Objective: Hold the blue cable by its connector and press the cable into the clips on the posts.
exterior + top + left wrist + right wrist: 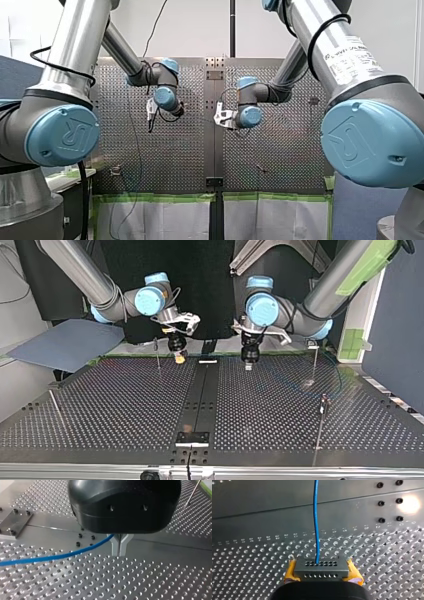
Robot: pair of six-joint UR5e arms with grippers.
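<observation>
Blue cable: runs straight ahead from connector.
Right gripper: fingers clamped on connector.
Left gripper: fingers together, pinching cable.

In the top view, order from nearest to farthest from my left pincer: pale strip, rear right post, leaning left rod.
From the left pincer:
1. pale strip, beside it, at the table's middle.
2. rear right post, toward the view's right.
3. leaning left rod, far across, at the view's left.

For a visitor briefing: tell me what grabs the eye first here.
In the right wrist view, the blue cable leads ahead from a grey connector clamped between my right gripper's yellow pads. In the left wrist view it runs across the perforated table into my left gripper's metal fingers.
</observation>
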